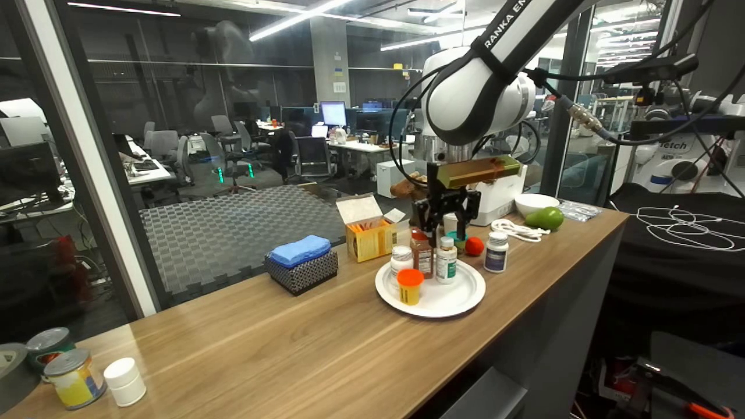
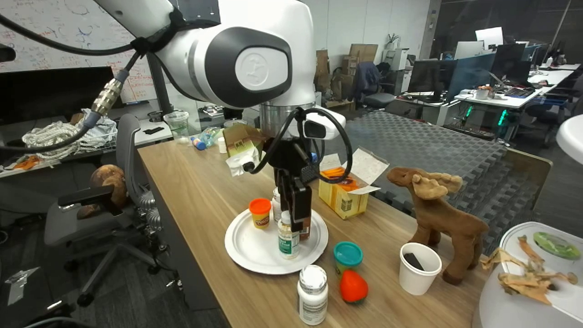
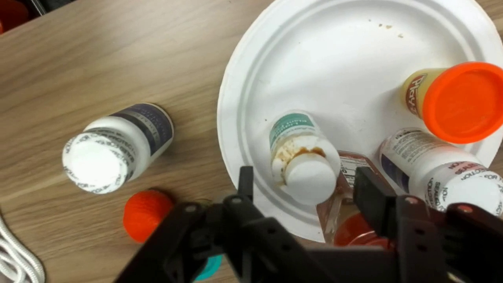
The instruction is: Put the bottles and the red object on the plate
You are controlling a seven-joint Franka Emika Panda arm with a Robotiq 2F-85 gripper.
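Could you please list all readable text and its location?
"RANKA EM", cut off: robot arm.
"etch", first letter unclear: white background machine.
"Play-": orange-lidded tub, wrist view.
"SEALED": cap of white bottle beside the tub.
All else, including bottle labels and whiteboard writing: too small or blurred.

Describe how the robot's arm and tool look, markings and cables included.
The arm is white with rounded joints and dark grey panels; cut-off white lettering, including "RANKA", shows in an exterior view. Black cables loop along it, one with a ribbed silvery connector. The tool is black and angular, with two fingers; a boxy olive-gold piece sits above it.
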